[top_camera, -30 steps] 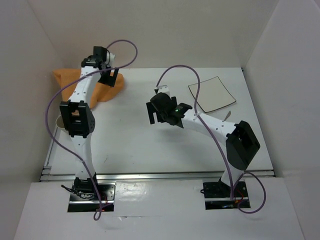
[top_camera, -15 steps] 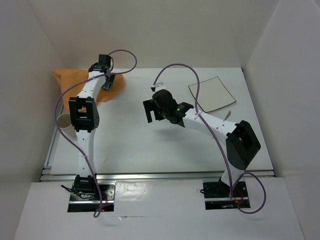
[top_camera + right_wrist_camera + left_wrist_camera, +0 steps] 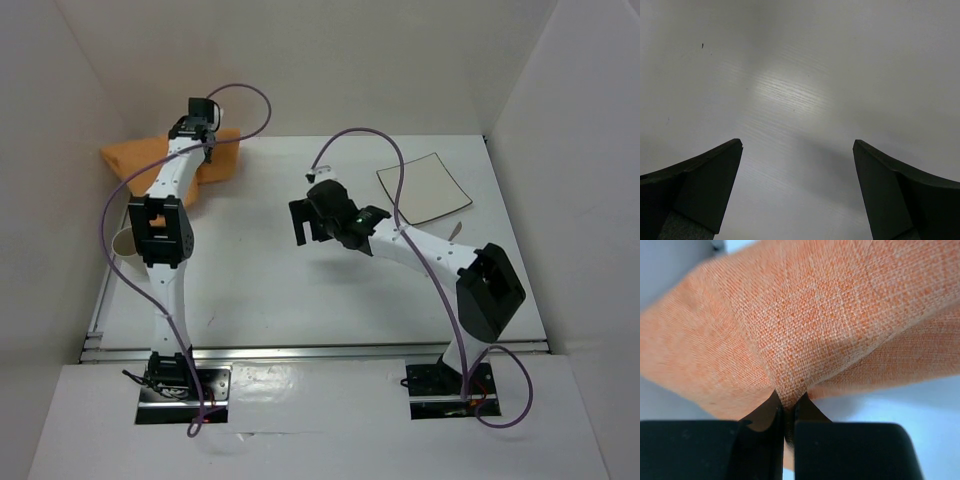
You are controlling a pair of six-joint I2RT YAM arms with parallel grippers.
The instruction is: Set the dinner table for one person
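While an orange woven cloth (image 3: 132, 158) is pinched at the far-left corner by the left gripper (image 3: 787, 402), the right gripper (image 3: 797, 145) is held spread, empty, above the middle of the plain white rectangular tabletop (image 3: 300, 285).

Large flat white dinner table (image 3: 260, 280)

The cloth (image 3: 805, 330) is orange with a fine weave of paler threads, and the left claw (image 3: 785, 407) is black. The counter (image 3: 300, 290) is plain white with a faint streaked grain, and the right claw (image 3: 798, 150) is black too. The plate (image 3: 424, 187) is off-white with a thin dark rim, and the left arm (image 3: 170, 185) and right arm (image 3: 425, 250) are white with black joints and purple cables (image 3: 365, 131).
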